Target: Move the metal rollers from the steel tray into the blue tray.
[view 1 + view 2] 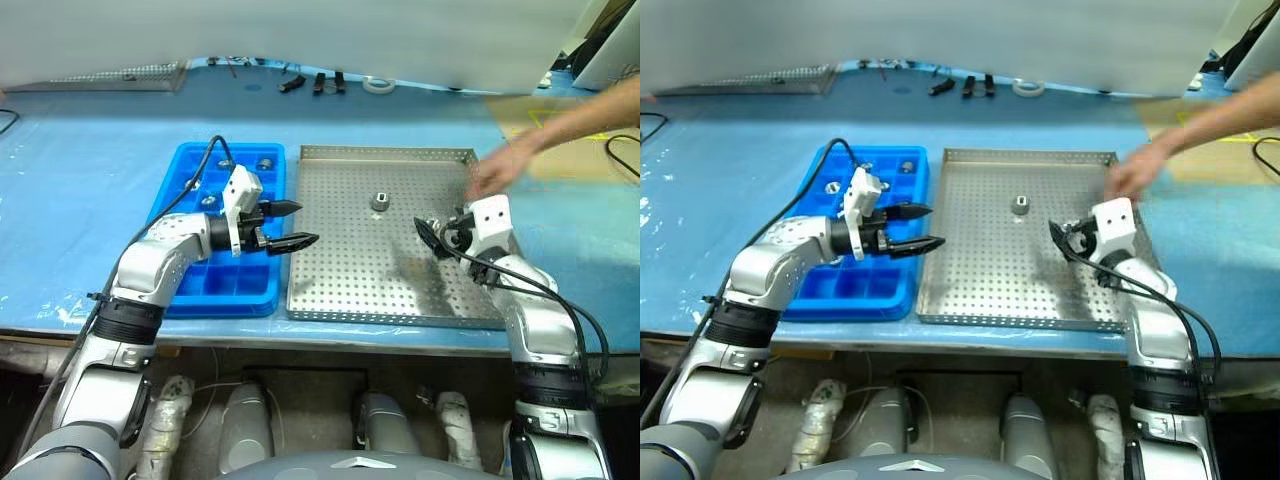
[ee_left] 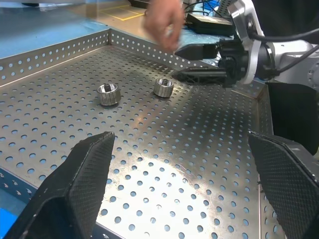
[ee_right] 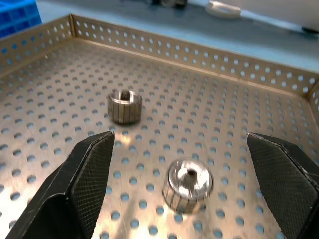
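Blue-covered bench (image 1: 90,170): steel tray (image 1: 350,290) holds two metal rollers (image 3: 124,105), both tools spread (empty).

I see the steel tray (image 1: 350,270) floor mostly open; two metal rollers (image 3: 124,106) sit on it, and a person's hand (image 1: 497,170) obstructs its far-right corner.

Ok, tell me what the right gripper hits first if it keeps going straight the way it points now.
Most likely the nearer metal roller: it lies on the steel tray floor just ahead of the open right gripper, roughly centred between its fingers. A second roller lies farther on, off to one side. Depth is hard to judge.
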Controlling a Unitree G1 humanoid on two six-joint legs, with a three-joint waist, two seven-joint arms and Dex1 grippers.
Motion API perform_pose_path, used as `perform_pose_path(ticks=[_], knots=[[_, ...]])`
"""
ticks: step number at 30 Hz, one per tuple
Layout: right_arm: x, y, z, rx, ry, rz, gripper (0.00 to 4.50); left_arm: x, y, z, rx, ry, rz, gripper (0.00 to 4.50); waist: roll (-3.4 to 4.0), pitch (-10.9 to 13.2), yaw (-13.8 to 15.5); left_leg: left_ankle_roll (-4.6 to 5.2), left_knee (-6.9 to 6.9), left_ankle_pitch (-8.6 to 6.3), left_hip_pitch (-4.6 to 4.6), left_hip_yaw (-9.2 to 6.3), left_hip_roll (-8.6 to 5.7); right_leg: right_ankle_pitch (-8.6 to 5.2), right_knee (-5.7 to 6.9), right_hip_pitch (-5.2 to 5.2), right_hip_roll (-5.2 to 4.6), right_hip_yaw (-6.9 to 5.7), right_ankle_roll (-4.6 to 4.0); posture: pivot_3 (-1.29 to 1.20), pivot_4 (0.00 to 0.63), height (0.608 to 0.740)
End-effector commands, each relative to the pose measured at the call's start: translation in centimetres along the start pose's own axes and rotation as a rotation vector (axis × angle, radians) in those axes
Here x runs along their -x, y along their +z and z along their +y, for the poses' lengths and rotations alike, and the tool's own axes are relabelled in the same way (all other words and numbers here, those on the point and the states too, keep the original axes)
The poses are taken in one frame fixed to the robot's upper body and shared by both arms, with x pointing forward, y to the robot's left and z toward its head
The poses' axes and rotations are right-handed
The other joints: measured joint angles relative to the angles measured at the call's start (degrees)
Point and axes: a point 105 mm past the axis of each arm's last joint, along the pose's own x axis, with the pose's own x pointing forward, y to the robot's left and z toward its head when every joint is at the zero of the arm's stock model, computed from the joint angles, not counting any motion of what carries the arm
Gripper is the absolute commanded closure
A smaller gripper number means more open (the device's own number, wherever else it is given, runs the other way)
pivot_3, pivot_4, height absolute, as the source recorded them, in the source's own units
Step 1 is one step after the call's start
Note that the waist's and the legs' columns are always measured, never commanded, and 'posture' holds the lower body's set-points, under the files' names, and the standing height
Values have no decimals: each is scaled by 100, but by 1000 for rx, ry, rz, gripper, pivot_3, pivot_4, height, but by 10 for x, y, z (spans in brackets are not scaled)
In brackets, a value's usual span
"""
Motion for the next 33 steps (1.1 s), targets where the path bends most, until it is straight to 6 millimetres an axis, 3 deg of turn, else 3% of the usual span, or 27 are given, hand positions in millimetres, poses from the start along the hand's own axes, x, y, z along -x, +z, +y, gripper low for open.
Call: perform_pose_path(ticks=[1,10,14,20,24,28,33], knots=[[4,5,-10,-2,-36,-36,30,-1,9,-2,-44,-19,-12,0,0,0,3,1,0,0,0,0,0,0,0,1,0,0,0,-121,150,740],[4,0,-13,-5,-51,-28,30,3,7,-3,-45,-16,0,0,0,0,11,6,1,-3,0,0,0,1,-1,1,0,-1,-2,-111,150,740],[2,4,-2,-13,-9,-38,30,5,7,-2,-45,-14,2,0,0,0,12,7,1,-4,0,0,0,1,-1,2,0,-1,-2,-107,150,740],[7,51,54,-25,344,-167,30,17,12,0,-38,-9,2,0,1,0,-1,7,0,-4,3,1,4,1,0,1,2,-2,-3,-86,150,740],[7,70,89,65,604,-178,30,26,11,-1,-36,-1,20,0,1,0,19,9,0,-5,13,4,6,3,0,9,2,-1,-5,-39,150,740],[3,70,126,162,864,-140,30,33,9,-5,-34,34,21,0,1,0,55,9,-2,-6,28,4,9,2,-1,28,1,-7,-6,36,150,740],[4,54,152,244,1059,-88,30,47,3,-18,-15,77,33,0,1,0,186,11,-5,-7,28,4,14,-2,-5,31,2,-14,-13,134,150,740]])
